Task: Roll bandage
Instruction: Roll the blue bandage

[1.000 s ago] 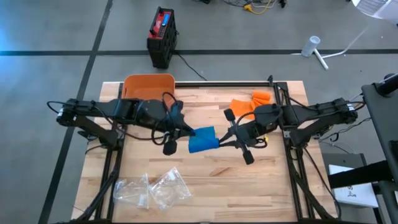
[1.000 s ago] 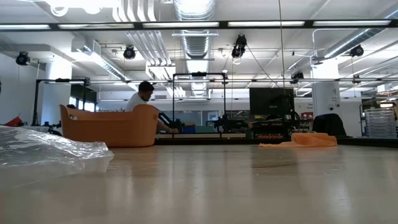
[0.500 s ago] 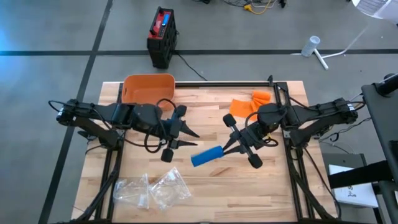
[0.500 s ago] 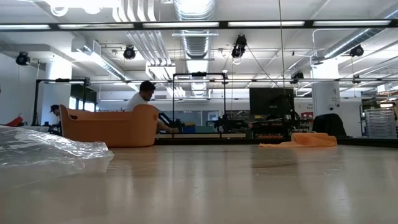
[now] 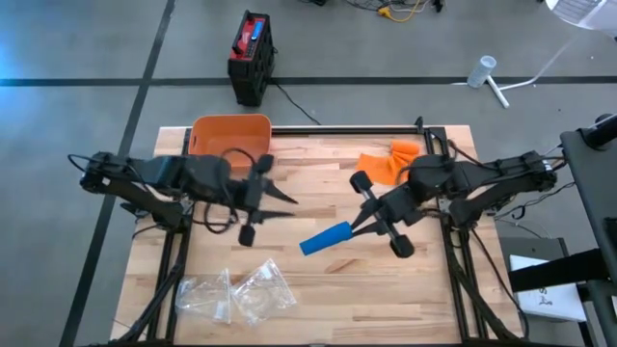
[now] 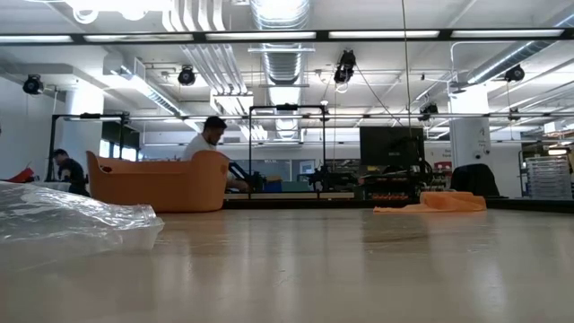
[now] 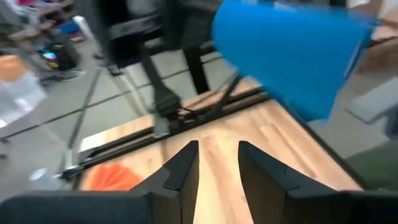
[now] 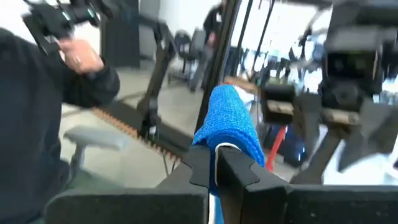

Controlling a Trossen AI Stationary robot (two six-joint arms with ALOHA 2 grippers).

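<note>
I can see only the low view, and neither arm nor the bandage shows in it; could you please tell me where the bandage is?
Observer: The right gripper is shut on one end of the blue bandage, over the middle of the table.
Operator: Thank you. Is the left gripper holding it as well?
Observer: No. The left gripper is open and empty, apart from the bandage, pointing towards it.
Operator: And where is the orange basket relative to the arms?
Observer: The orange basket sits at the table's far edge, just beyond the left arm.
</note>
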